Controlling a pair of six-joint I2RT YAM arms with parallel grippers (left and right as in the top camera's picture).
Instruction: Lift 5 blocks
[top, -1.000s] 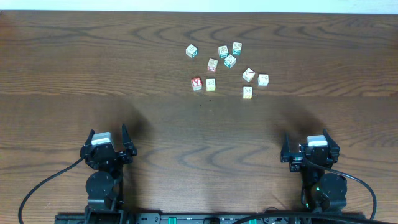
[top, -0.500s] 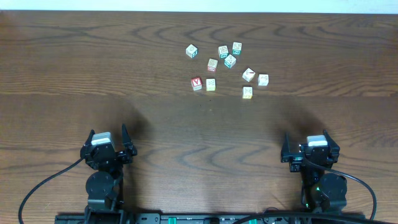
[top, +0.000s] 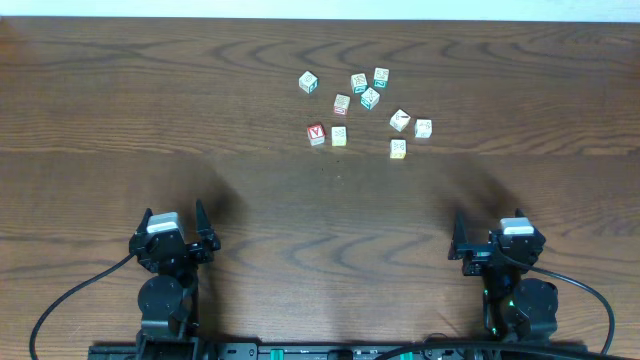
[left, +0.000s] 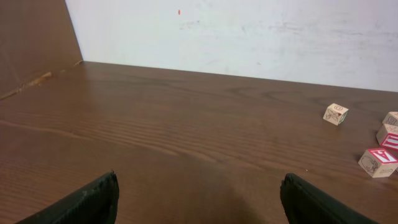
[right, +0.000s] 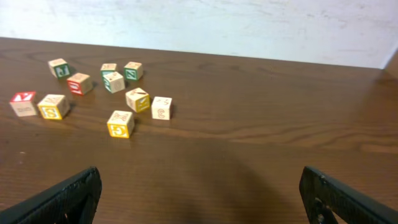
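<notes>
Wooden blocks (top: 339, 136) lie clustered on the far middle of the dark worktop (top: 150, 100), the red V cube (top: 316, 133) at the cluster's near left. The left tool (top: 174, 215) and right tool (top: 489, 224) stand released and empty, well apart from them.

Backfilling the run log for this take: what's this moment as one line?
stage: no reach yet | left gripper: open, empty | right gripper: open, empty | blocks: all loose on table, none lifted
</notes>
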